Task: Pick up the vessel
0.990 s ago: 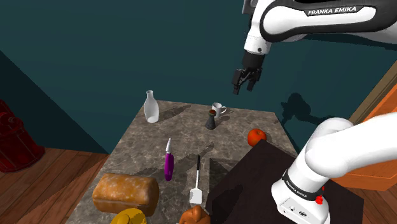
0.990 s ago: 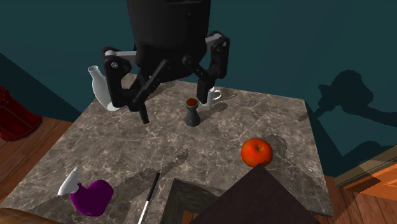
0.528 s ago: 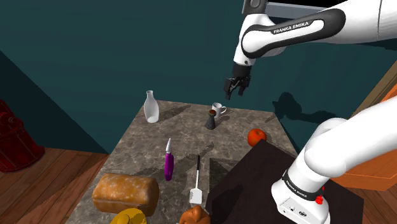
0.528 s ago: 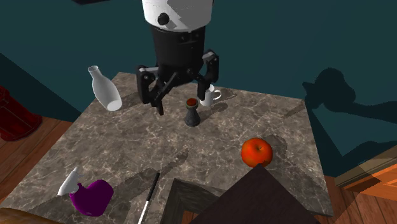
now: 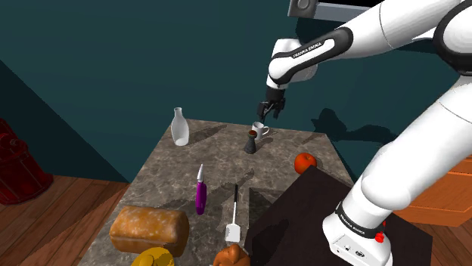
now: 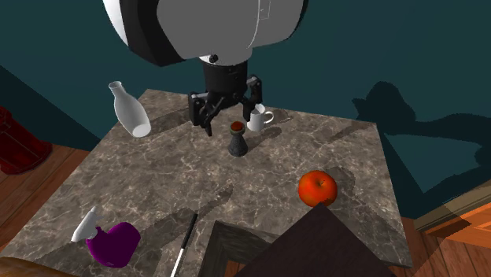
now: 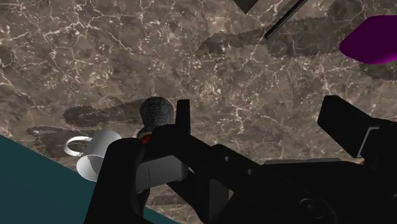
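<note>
A white narrow-necked vessel (image 5: pixel 178 126) (image 6: pixel 130 109) stands upright near the far corner of the marble table (image 5: pixel 170 177), at the shoulder view's left. My black gripper (image 5: pixel 271 109) (image 6: pixel 230 118) (image 7: pixel 254 111) hangs open and empty above the far edge. It hovers over a white mug (image 5: pixel 259 130) (image 6: pixel 257 120) (image 7: pixel 95 156) and a small dark shaker with a red top (image 5: pixel 250 140) (image 6: pixel 237 139) (image 7: pixel 156 113). The vessel is well off to the gripper's side, apart from it.
A red apple (image 5: pixel 305 162) (image 6: pixel 317 188) lies beside the dark stand (image 5: pixel 333 219). A purple spray bottle (image 5: pixel 200 193) (image 6: pixel 110 240), a black-handled spatula (image 5: pixel 235 215), a bread loaf (image 5: pixel 149 229) and other food sit nearer the front. A teal wall runs behind the table.
The arm has stretched out toward the far table edge. The gripper moved away and down, from high above the table to just over the mug and shaker, staying open.
</note>
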`<state>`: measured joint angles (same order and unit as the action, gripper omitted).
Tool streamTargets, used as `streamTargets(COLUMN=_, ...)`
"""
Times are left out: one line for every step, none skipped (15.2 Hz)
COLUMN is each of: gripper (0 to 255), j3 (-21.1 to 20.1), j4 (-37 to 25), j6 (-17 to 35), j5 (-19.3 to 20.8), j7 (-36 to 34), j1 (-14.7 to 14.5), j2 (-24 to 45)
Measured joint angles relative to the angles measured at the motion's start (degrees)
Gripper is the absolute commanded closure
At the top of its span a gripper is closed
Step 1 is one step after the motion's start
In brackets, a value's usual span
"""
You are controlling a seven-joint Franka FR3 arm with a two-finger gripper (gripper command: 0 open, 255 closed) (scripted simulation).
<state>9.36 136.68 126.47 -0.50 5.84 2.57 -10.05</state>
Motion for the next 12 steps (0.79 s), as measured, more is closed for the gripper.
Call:
streamTargets(gripper=0, j3=0.4, j4=-0.7, j6=1.2, j5=-0.1, j7=0.8, j1=0.2, j2=2.0)
streamTargets(gripper=0, j3=0.8, j4=-1.6, j6=2.2, j5=-0.2, j7=1.6, j1=0.4, j2=3.9)
streamTargets(gripper=0, j3=1.1, j4=-3.2, j6=3.6, j5=-0.6, j7=2.5, j1=0.5, j2=6.7)
streamTargets(gripper=0, j3=1.4, j4=-4.3, j6=4.5, j5=-0.9, j7=3.2, j1=0.7, j2=8.8)
streamTargets(gripper=0, j3=1.5, j4=-5.6, j6=5.5, j5=-1.2, j7=3.8, j1=0.8, j2=11.1)
streamTargets(gripper=0, j3=1.6, j4=-6.7, j6=6.3, j5=-1.5, j7=4.3, j1=0.9, j2=13.2)
streamTargets(gripper=0, j3=1.7, j4=-8.3, j6=7.1, j5=-1.9, j7=5.0, j1=1.2, j2=15.5)
streamTargets(gripper=0, j3=1.9, j4=-10.0, j6=7.9, j5=-2.4, j7=6.0, j1=1.6, j2=18.1)
streamTargets(gripper=0, j3=1.9, j4=-11.3, j6=8.6, j5=-2.7, j7=6.5, j1=1.8, j2=20.0)
streamTargets(gripper=0, j3=2.0, j4=-12.7, j6=9.2, j5=-3.1, j7=7.2, j1=2.1, j2=22.1)
streamTargets(gripper=0, j3=1.9, j4=-14.6, j6=9.9, j5=-3.5, j7=7.7, j1=2.4, j2=24.6)
streamTargets(gripper=0, j3=1.9, j4=-16.7, j6=10.1, j5=-3.9, j7=8.4, j1=2.8, j2=27.0)
